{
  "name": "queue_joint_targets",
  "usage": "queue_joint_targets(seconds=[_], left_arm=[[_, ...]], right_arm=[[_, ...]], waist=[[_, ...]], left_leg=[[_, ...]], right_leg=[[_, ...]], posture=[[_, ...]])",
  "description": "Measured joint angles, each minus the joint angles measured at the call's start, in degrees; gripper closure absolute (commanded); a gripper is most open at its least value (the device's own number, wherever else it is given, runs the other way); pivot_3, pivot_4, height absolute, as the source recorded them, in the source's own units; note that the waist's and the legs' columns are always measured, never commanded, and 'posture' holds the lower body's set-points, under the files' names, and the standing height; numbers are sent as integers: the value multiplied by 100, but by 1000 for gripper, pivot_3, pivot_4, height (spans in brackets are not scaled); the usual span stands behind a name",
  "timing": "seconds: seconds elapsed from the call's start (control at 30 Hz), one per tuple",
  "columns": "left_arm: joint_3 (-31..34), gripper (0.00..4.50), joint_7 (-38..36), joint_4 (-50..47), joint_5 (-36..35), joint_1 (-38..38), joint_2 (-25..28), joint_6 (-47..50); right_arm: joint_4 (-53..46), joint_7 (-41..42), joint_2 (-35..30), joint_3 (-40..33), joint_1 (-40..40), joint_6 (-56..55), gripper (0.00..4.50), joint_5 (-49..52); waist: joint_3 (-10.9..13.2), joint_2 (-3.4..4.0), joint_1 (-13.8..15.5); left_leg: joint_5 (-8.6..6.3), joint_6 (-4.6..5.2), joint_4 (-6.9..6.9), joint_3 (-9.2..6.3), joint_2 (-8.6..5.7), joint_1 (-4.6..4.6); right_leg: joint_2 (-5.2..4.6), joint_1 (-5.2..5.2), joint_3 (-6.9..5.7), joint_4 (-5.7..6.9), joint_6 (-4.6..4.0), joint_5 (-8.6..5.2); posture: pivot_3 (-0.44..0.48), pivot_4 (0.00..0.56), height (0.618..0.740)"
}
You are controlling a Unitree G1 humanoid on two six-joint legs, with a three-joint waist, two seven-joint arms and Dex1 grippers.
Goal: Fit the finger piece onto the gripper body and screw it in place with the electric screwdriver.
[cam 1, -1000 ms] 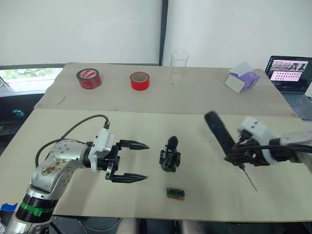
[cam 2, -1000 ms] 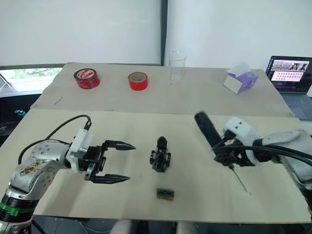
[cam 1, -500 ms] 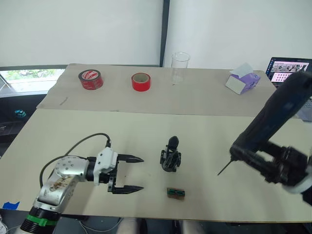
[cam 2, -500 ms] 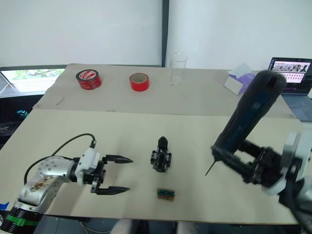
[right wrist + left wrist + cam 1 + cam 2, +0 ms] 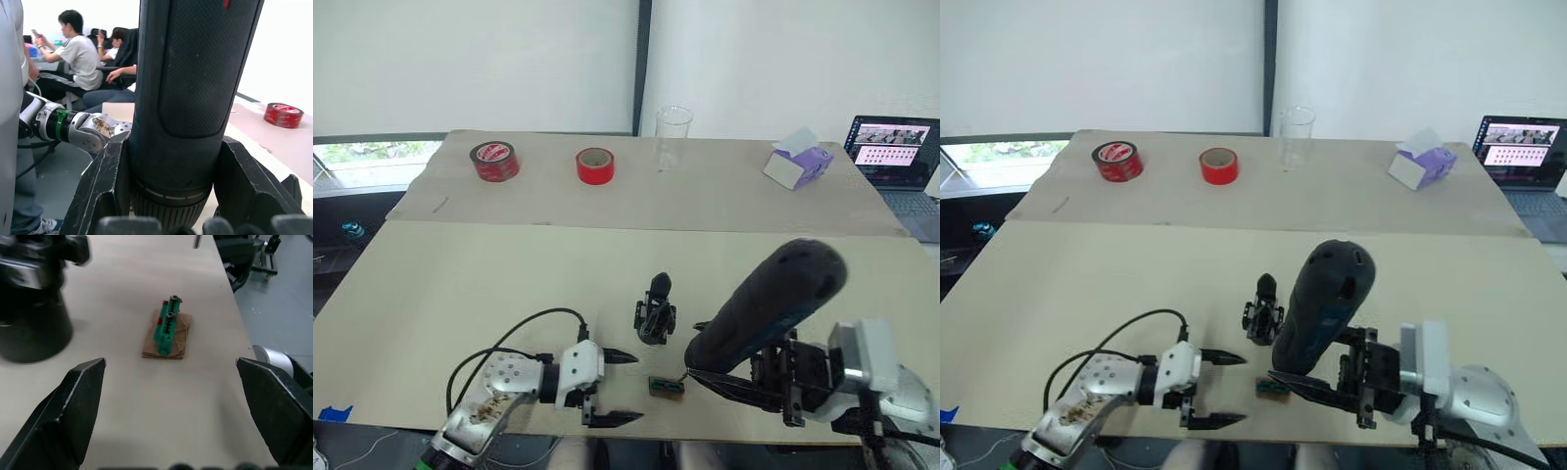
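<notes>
Head cam: your right gripper (image 5: 744, 377) has its jaws clamped around the electric screwdriver (image 5: 766, 305), bit end down near the little green block (image 5: 666, 388). The gripper body (image 5: 655, 315) sits mid-worktop (image 5: 460, 284), finger piece (image 5: 658, 287) sticking up from it. Your left gripper (image 5: 619, 388) is spread wide, nothing in it.

Left wrist: green block between the parted jaws, further ahead.

Right wrist: screwdriver barrel wedged between the jaws.

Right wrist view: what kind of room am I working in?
Probably a shared office or lab: seated people behind the table, a tape roll on the paper-covered table.
</notes>
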Motion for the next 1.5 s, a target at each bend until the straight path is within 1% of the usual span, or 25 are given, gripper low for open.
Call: queue_joint_targets(seconds=[0.23,0.5,0.83,0.97,1.5], left_arm=[[-215,0,53,73,48,-78,-134,-30],[-339,0,89,139,50,-331,-261,168],[-343,0,105,136,-2,-326,-268,264],[-341,0,106,138,13,-272,-203,142],[-340,0,148,336,12,-257,-253,-186]], right_arm=[[428,147,-358,261,-88,-474,2567,-169],[503,197,-581,433,86,-737,2567,-174],[709,188,-656,644,95,-986,2567,-306],[760,188,-671,671,92,-1125,2567,-389],[931,148,-781,761,40,-1255,2567,-431]], waist=[[0,0,18],[0,0,14],[0,0,16],[0,0,14],[0,0,32]], left_leg=[[0,3,-2,-2,1,0],[1,8,-2,-3,1,-1],[1,9,-1,-2,1,-1],[1,8,-1,-3,2,0],[1,8,-1,-3,2,1]], right_leg=[[-5,0,-3,0,-5,-1],[-5,0,-4,0,-4,-2],[-6,0,-4,0,-2,-2],[-7,0,-4,-1,-2,-2],[-17,1,-4,-2,-2,-3]], posture=[[0,150,740],[0,150,740],[0,150,740],[0,150,740],[0,150,740]])
